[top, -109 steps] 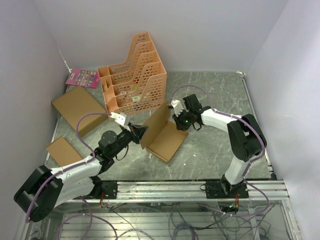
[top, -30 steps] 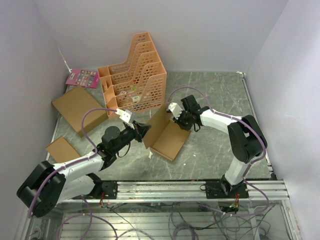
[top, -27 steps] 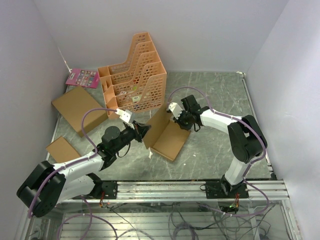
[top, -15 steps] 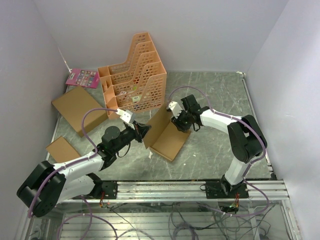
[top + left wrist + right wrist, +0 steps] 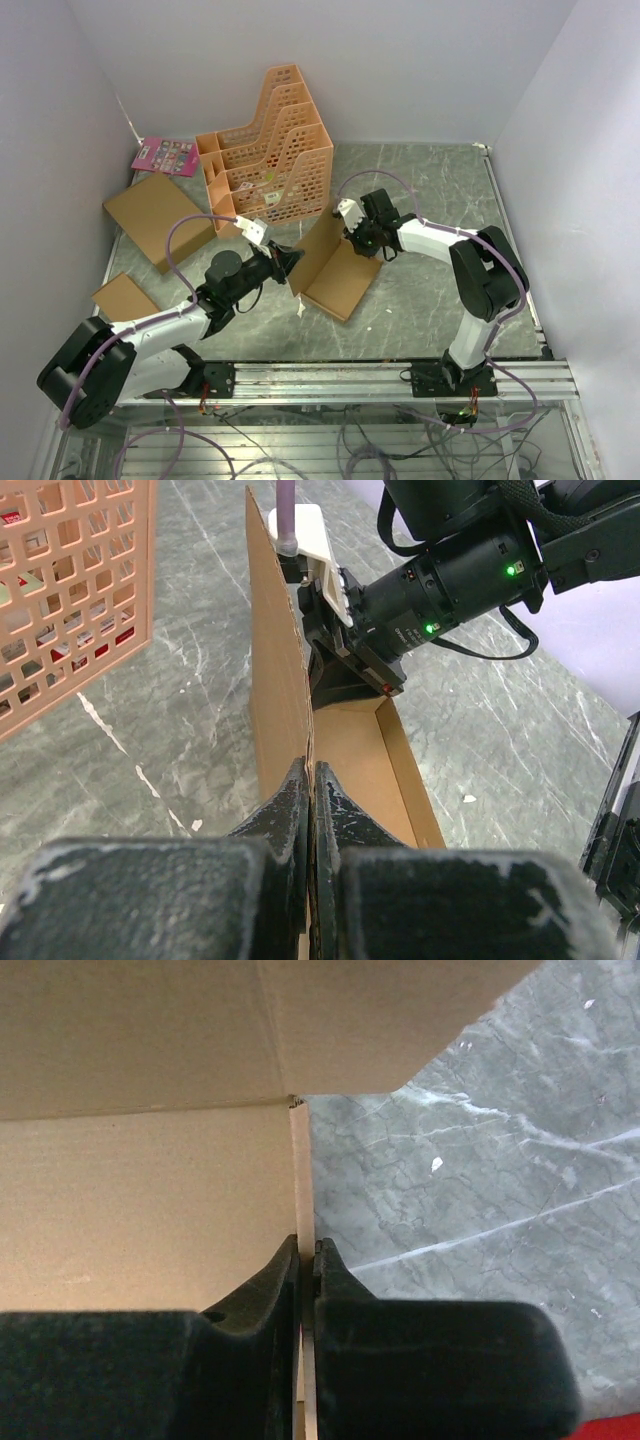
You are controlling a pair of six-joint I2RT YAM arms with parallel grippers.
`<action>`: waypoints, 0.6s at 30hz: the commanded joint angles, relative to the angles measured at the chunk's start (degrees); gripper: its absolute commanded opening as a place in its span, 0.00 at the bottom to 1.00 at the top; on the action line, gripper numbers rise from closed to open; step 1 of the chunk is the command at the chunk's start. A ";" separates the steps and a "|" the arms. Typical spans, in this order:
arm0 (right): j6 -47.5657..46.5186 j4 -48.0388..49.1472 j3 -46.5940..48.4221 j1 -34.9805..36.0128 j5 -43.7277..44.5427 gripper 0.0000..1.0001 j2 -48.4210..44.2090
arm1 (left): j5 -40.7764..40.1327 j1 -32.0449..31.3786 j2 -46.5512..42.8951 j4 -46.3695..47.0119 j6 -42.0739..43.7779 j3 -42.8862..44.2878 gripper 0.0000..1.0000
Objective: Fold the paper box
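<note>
The paper box [image 5: 335, 270] is a brown cardboard sheet lying half-formed mid-table, one long panel raised upright along its left side. My left gripper [image 5: 288, 259] is shut on the near end of that upright panel [image 5: 280, 680]; its fingers [image 5: 290, 810] pinch the thin edge. My right gripper [image 5: 357, 243] is shut on a low side wall at the box's far end; in the right wrist view the fingers [image 5: 285, 1280] clamp the wall's edge [image 5: 303, 1190], with the box floor [image 5: 140, 1210] to the left.
An orange mesh file rack [image 5: 268, 150] stands behind the box. A larger flat cardboard box [image 5: 157, 218] and a smaller one [image 5: 125, 300] lie at the left. A pink card [image 5: 165, 155] leans by the left wall. Grey marble table [image 5: 440, 200] lies to the right.
Since 3.6 s ago both grippers and the box have shifted slightly; the right gripper moved left and back along the box's far end. In the last second almost nothing has moved.
</note>
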 commanded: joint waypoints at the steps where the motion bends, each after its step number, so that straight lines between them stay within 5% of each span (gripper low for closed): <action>1: 0.50 2.44 0.10 -0.04 3.66 0.00 0.74 | 4.73 -0.54 -0.09 1.03 0.14 1.05 0.07; 5: -0.25 1.26 -0.24 -0.06 1.42 0.02 -0.56 | 4.05 -0.56 -1.34 -1.50 1.25 1.69 0.07; 8: -0.90 -0.06 -0.52 -0.83 -1.21 0.31 -2.58 | 3.60 -0.50 -2.11 -3.75 2.72 2.42 0.07; 11: -1.85 -1.45 -1.58 -3.19 -5.89 0.44 -6.78 | 3.70 -0.46 -2.90 -5.33 4.62 2.76 0.07; 18: -8.50 -6.50 -2.39 -12.60 -25.57 0.52 -17.53 | 6.37 -0.48 -3.94 -8.57 10.10 4.14 0.07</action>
